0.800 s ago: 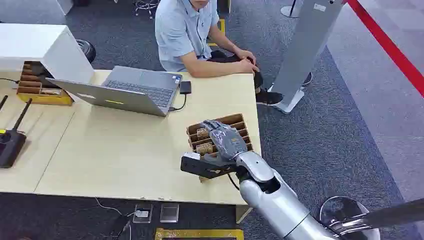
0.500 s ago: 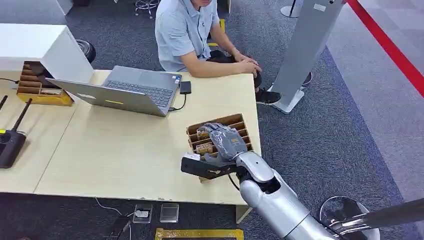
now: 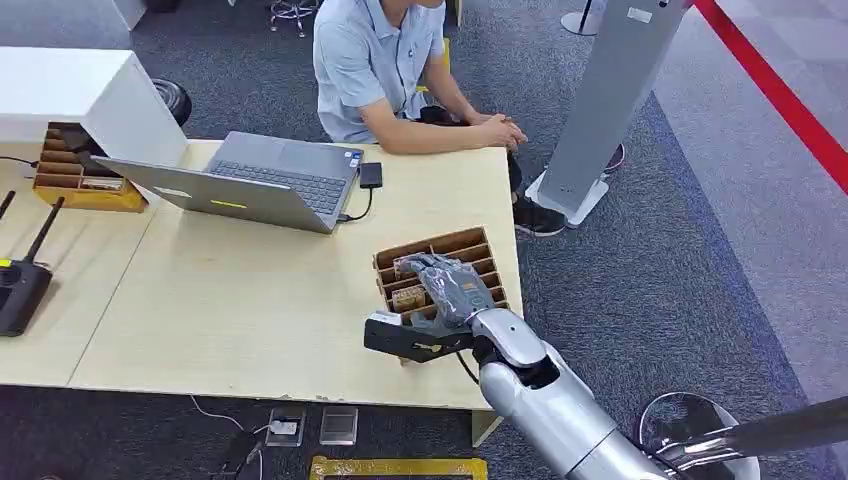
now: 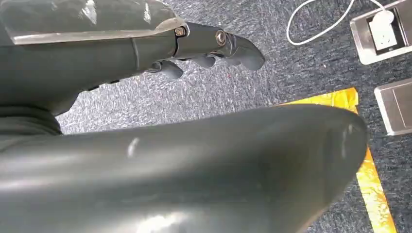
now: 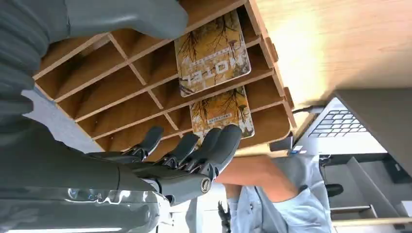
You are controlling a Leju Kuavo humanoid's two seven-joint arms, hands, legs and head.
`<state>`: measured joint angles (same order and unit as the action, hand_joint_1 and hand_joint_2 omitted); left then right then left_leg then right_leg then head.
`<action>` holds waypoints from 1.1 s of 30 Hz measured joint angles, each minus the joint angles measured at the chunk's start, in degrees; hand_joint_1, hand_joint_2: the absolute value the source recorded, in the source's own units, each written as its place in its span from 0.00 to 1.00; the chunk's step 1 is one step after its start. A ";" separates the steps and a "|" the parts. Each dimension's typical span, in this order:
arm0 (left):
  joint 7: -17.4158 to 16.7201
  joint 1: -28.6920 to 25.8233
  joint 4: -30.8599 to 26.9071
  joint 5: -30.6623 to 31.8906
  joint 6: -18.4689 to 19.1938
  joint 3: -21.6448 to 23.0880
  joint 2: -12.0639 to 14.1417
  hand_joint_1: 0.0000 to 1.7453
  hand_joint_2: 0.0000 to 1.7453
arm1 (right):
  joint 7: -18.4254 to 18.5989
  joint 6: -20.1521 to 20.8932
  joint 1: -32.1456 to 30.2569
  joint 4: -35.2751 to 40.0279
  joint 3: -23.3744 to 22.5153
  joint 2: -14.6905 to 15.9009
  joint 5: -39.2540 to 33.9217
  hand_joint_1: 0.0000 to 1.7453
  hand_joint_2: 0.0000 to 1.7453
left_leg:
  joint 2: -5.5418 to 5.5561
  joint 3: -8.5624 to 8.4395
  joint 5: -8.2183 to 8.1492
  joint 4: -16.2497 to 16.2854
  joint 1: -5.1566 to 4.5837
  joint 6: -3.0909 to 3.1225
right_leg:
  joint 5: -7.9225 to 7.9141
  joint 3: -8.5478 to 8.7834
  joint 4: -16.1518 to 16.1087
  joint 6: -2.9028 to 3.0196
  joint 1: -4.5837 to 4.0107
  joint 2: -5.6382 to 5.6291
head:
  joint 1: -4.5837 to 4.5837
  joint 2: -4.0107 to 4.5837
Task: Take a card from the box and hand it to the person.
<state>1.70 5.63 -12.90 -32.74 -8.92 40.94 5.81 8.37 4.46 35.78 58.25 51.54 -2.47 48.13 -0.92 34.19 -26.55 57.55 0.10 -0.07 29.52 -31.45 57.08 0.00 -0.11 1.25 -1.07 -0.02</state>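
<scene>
A wooden slotted box (image 3: 470, 243) stands near the table's right edge, with yellow-brown printed cards (image 3: 408, 296) in its left slots. My right hand (image 3: 450, 283) hovers over the box's middle, holding nothing. In the right wrist view its thumb and fingers (image 5: 214, 148) are spread apart above the compartments (image 5: 111, 92). Two cards (image 5: 211, 53) lie between them, and the fingertips are close to the farther card (image 5: 221, 109). The seated person (image 3: 375, 60) rests both hands (image 3: 497, 130) on the far table edge. My left hand (image 4: 209, 43) hangs over the carpet, empty, fingers loosely extended.
An open laptop (image 3: 270, 180) with a black drive (image 3: 371, 174) sits on the table's far left. A yellow organiser (image 3: 80, 180), a white cabinet (image 3: 80, 90) and a black router (image 3: 20, 285) stand further left. A grey pillar (image 3: 600, 100) stands right of the person.
My right hand has sunk slightly and shifted a little toward the box's near side. The person has leaned slightly to the right.
</scene>
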 joint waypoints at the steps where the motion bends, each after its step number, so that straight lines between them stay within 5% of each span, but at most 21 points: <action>1: -0.04 0.02 0.00 0.00 0.00 0.00 0.00 0.00 0.00 | 0.00 0.00 0.00 -0.20 0.02 -0.02 0.02 0.35 1.00 | 0.00 0.00 0.00 0.00 0.00 0.00 | 0.00 0.00 0.00 0.00 0.00 0.00 | 0.00 0.00; 13: -0.35 0.02 0.00 -0.22 -0.17 0.02 0.00 0.00 0.00 | -0.13 -0.04 0.00 -1.95 0.07 -0.48 0.00 0.39 1.00 | 0.00 0.00 0.00 0.00 0.00 0.00 | 0.00 0.00 0.00 0.00 0.00 0.00 | 0.02 0.00; 33: -0.35 0.03 0.00 -0.72 -0.20 0.02 0.00 0.00 0.00 | -0.20 -0.26 0.07 -3.12 0.09 -0.79 -0.04 0.60 1.00 | 0.00 0.00 0.00 0.00 0.00 0.00 | 0.00 0.00 0.00 0.00 0.00 0.00 | 0.02 0.00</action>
<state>1.36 5.66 -12.90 -33.46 -9.11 40.96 5.81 8.17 4.20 35.85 55.12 51.63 -3.26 48.09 -0.92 34.20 -26.55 57.55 0.10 -0.07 29.51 -31.44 57.08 0.00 -0.11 1.25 -1.05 -0.02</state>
